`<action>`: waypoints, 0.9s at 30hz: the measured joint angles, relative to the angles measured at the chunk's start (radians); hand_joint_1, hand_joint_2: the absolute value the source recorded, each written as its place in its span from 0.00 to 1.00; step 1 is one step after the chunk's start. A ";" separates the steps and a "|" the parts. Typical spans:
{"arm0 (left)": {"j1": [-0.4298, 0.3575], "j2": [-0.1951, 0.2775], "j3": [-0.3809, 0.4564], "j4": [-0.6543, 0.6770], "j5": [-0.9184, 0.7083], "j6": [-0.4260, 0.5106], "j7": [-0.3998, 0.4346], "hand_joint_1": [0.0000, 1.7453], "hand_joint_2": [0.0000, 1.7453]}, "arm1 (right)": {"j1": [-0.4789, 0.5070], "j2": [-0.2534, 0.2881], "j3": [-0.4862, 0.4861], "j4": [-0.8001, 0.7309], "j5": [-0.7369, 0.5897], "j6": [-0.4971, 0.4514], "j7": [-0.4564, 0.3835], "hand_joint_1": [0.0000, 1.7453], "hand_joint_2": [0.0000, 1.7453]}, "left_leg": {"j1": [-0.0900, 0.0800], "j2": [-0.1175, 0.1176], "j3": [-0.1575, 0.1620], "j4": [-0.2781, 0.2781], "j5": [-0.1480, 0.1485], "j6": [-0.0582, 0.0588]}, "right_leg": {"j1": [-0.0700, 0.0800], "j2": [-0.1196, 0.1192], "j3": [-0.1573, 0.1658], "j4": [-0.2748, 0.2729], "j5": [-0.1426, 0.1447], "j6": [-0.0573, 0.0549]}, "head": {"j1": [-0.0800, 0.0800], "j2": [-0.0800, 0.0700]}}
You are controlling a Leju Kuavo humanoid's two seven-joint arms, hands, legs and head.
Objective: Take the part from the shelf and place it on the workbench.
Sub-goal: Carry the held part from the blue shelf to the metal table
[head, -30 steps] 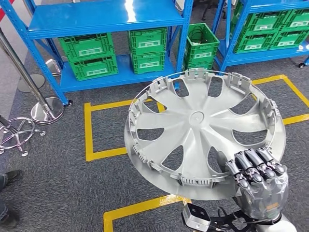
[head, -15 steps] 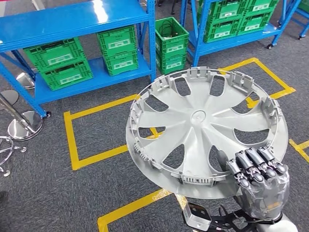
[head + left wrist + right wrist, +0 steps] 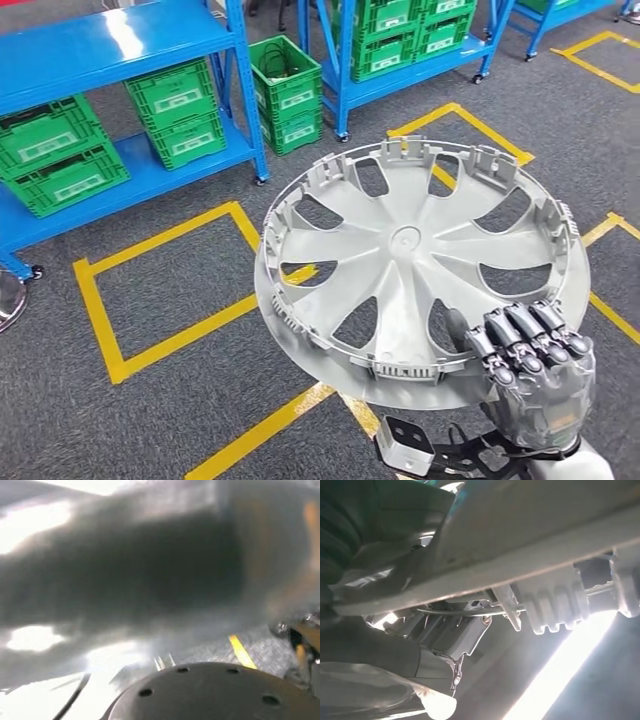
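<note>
My right hand (image 3: 537,375) grips the wheel cover (image 3: 419,265) at its near rim, fingers (image 3: 528,335) curled over the edge. The disc lies nearly flat, spreading forward and leftward from that hold. My left hand's state I cannot tell. Beyond lie yellow floor lines (image 3: 162,340), then blue shelving (image 3: 106,60) with green crates (image 3: 177,110); no workbench ahead.

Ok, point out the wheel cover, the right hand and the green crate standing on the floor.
wheel cover (image 3: 407,240): head view, centre hub.
right hand (image 3: 540,375): head view, back of the hand.
green crate (image 3: 287,95): head view, front wall.
</note>
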 joint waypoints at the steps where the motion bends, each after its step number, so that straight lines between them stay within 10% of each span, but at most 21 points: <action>1: 0.002 0.002 0.004 0.001 0.007 -0.009 0.011 0.00 0.00 | -0.003 0.000 0.002 0.000 0.000 0.000 0.003 1.00 1.00 | 0.002 0.015 0.001 -0.006 0.004 0.005 | 0.002 -0.025 -0.018 0.033 -0.022 0.005 | 0.005 0.000; 4: 0.009 0.007 0.016 0.003 0.018 -0.025 0.031 0.00 0.00 | -0.010 -0.002 0.011 0.001 0.000 0.000 0.010 1.00 1.00 | -0.001 0.058 0.000 -0.008 0.005 0.010 | -0.002 -0.088 -0.102 0.215 -0.108 0.018 | 0.015 0.000; 6: 0.011 0.010 0.019 0.004 0.023 -0.033 0.036 0.00 0.00 | -0.009 -0.003 0.013 0.004 0.000 0.000 0.014 1.00 1.00 | -0.002 0.086 0.000 -0.008 0.005 0.009 | -0.004 -0.099 -0.113 0.250 -0.104 0.022 | 0.016 0.000; 10: 0.013 0.013 0.024 0.004 0.028 -0.060 0.042 0.00 0.00 | -0.009 -0.007 0.021 0.007 0.000 0.000 0.026 1.00 1.00 | -0.007 0.126 0.005 -0.006 0.000 -0.001 | 0.003 -0.156 0.023 0.012 -0.009 0.010 | 0.017 0.000; 14: 0.014 0.016 0.025 0.005 0.022 -0.071 0.042 0.00 0.00 | -0.008 -0.009 0.027 0.008 0.000 0.000 0.030 1.00 1.00 | -0.012 0.151 0.008 -0.001 -0.006 -0.021 | 0.007 -0.145 0.041 -0.030 -0.001 -0.014 | 0.014 0.000; 19: 0.020 0.021 0.026 0.005 0.019 -0.071 0.038 0.00 0.00 | -0.008 -0.009 0.030 0.009 0.001 0.000 0.032 1.00 1.00 | -0.005 0.063 -0.085 0.227 -0.140 -0.037 | 0.002 -0.095 0.034 -0.034 0.011 -0.037 | 0.005 0.000; 21: 0.023 0.021 0.026 0.005 0.013 -0.067 0.028 0.00 0.00 | -0.007 -0.009 0.032 0.011 0.001 0.000 0.032 1.00 1.00 | -0.004 0.060 -0.106 0.278 -0.140 -0.037 | 0.003 -0.070 0.033 -0.031 0.012 -0.038 | 0.005 0.000; 24: 0.025 0.024 0.025 0.005 -0.004 -0.052 -0.004 0.00 0.00 | -0.006 -0.009 0.034 0.012 0.001 0.000 0.031 1.00 1.00 | -0.001 0.028 -0.034 0.119 -0.042 -0.030 | 0.003 -0.031 0.032 -0.024 0.012 -0.035 | 0.005 0.000; 27: 0.024 0.026 0.014 0.004 -0.042 -0.022 -0.083 0.00 0.00 | -0.003 -0.009 0.034 0.010 0.001 0.000 0.028 1.00 1.00 | 0.001 -0.015 0.008 0.016 -0.018 -0.024 | 0.002 0.001 0.017 -0.015 0.016 -0.019 | 0.006 0.000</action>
